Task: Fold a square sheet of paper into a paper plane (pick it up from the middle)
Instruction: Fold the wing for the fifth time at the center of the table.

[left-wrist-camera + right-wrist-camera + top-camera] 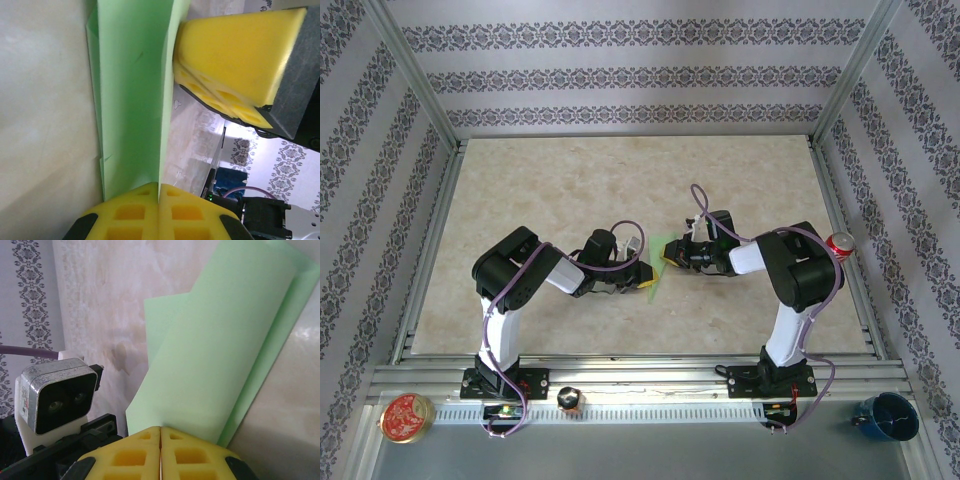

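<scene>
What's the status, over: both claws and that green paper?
Left gripper shut on green paper. Right gripper still slightly open at it. Paper partly folded, held by the left gripper. Red can well aside.

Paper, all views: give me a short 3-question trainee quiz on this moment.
1. True or false: the paper lies flat and unfolded.
2. The left gripper and right gripper: which is shut on the paper? A left only; B right only; C both.
3. Fill in: the blue mug sits on the robot's ___ side.
Key: 1 false; 2 A; 3 right.
</scene>
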{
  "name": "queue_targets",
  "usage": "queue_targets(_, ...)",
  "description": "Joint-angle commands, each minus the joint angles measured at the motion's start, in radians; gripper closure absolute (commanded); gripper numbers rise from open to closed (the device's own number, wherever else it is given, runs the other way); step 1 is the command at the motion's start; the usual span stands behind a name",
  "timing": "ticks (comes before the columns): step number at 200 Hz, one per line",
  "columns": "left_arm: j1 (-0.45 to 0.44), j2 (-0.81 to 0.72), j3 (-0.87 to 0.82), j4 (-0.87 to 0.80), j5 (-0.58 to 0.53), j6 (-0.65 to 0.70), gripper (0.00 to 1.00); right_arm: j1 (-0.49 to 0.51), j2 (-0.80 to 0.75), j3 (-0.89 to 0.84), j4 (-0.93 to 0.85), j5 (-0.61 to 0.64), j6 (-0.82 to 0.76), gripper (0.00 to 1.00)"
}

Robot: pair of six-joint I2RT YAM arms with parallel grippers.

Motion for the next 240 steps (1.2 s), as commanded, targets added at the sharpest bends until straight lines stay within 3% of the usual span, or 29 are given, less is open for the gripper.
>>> queue_targets(1, 0.022, 0.023, -0.031, -0.019, -0.029, -0.001, 1.00, 0.002, 0.019, 0.021, 0.007, -0.020, -0.024, 0.90)
queue_targets(55, 0.023, 0.028, -0.039, -0.022, -0.033, 0.000, 1.00, 0.024, 0.040, 0.052, -0.104, 0.029, -0.064, 0.90)
queue_targets(102, 0.023, 0.026, -0.042, -0.024, -0.028, 0.003, 1.00, 0.061, 0.035, 0.094, -0.308, 0.161, -0.131, 0.91)
queue_targets(142, 0.023, 0.008, -0.048, -0.013, -0.004, 0.003, 0.85, 0.084, 0.049, 0.122, -0.375, 0.193, -0.150, 0.91)
queue_targets(166, 0.023, -0.015, -0.058, -0.020, 0.015, 0.003, 0.82, 0.092, 0.050, 0.126, -0.382, 0.196, -0.146, 0.92)
queue_targets(240, 0.017, -0.031, -0.083, 0.035, 0.080, -0.035, 0.92, 0.098, 0.046, 0.136, -0.399, 0.199, -0.145, 0.92)
